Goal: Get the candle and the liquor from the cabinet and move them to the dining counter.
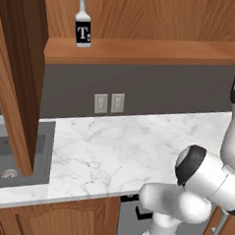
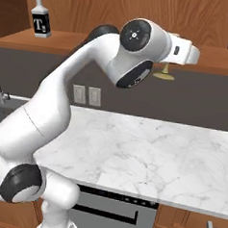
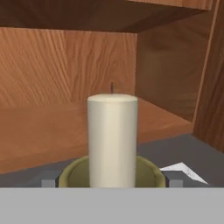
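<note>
**Candle held between the fingers at the cabinet shelf**

Candle (image 3: 112, 140), a pale cream pillar on a round olive-gold base, was held upright and filled the middle of the hand view, with a thin dark wick at its top. Grey finger tips showed low on either side of its base, so the gripper (image 3: 112, 183) stood wide apart around it; the pads gripped the base, and the candle was held clear of the shelf. The hand had already closed on the base and was carrying the candle.

Seen from the right base view, the white arm (image 2: 63, 103) reached up into the open cabinet (image 2: 123, 10), its hand hiding most of the candle, whose olive base hung in the air below the shelf's front edge. The liquor (image 1: 83, 25), a square bottle with a white T on a black label, stood upright on the shelf, well apart to the left, above the marble worktop (image 1: 117, 154) and beside the grey sink (image 1: 8, 157)
</note>
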